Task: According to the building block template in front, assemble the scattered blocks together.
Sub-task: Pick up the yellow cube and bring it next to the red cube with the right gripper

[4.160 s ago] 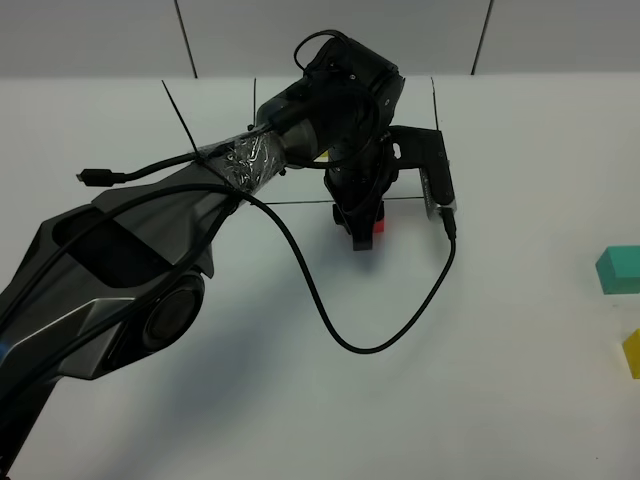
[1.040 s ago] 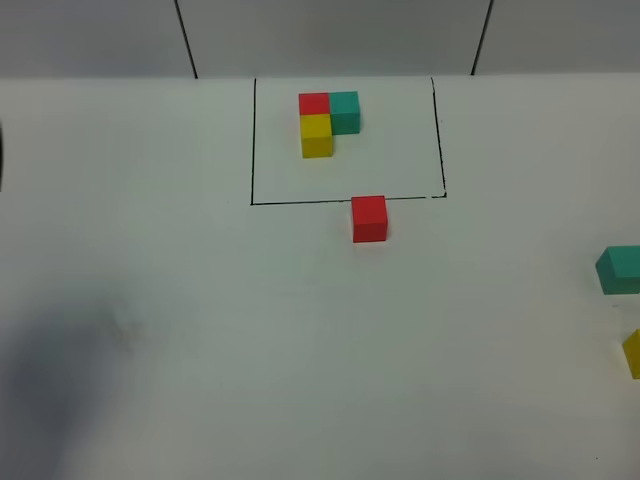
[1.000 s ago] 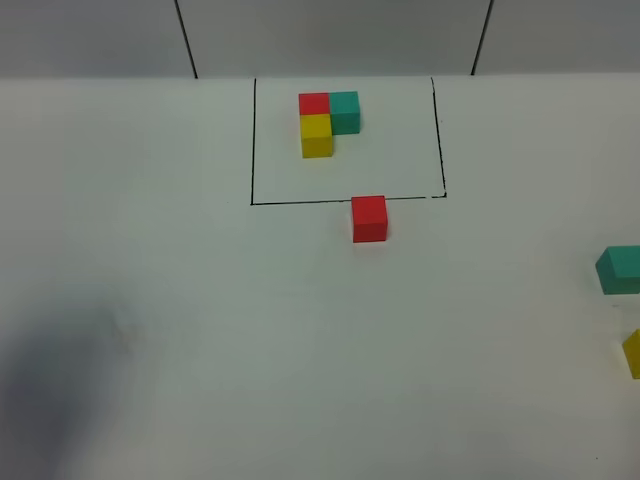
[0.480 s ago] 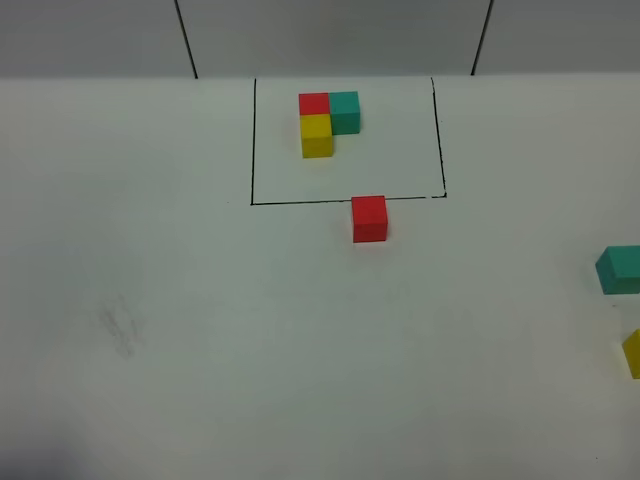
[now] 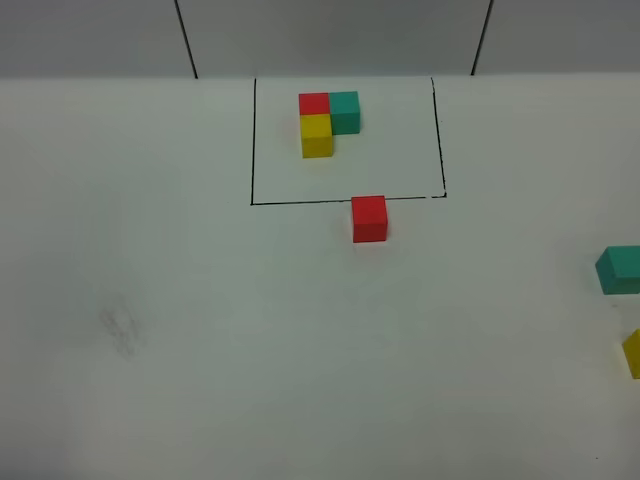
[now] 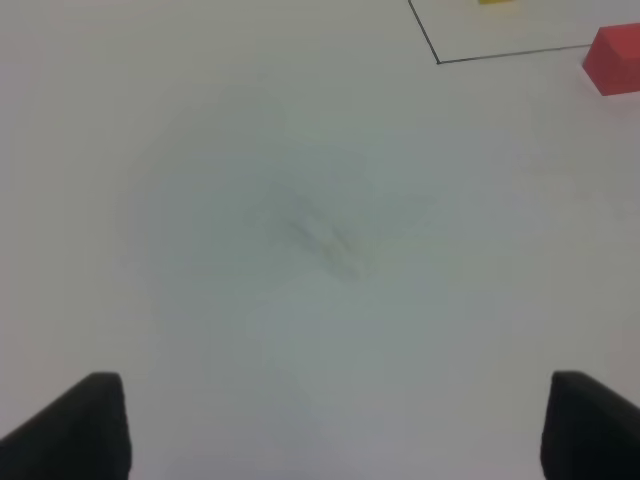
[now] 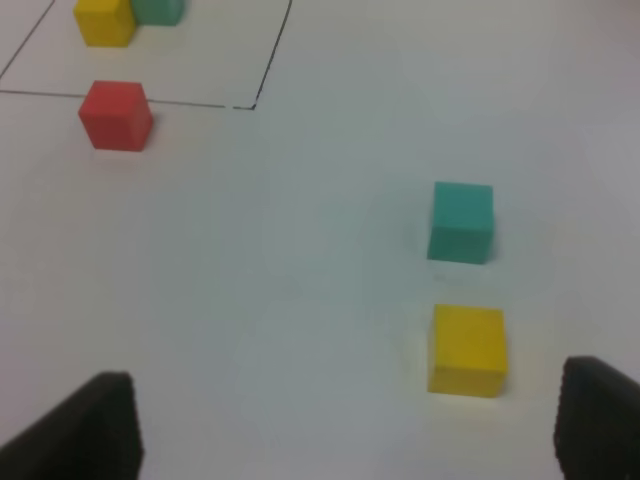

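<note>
The building block template is an L of red, teal and yellow cubes inside a black-lined square. A loose red cube sits just outside that square's near line. A loose teal cube and a loose yellow cube lie at the right edge, partly cut off. No arm shows in the high view. My left gripper is open and empty above bare table, with the red cube far off. My right gripper is open and empty, with the teal cube and yellow cube ahead of it.
The black-lined square marks the template's area on the white table. A faint smudge marks the table at the left. The right wrist view also shows the red cube and part of the template.
The left arm, which stood over the red cube 4.2 s ago, has let go and left the high view. Its shadow at the lower left has faded. No cube has moved.
</note>
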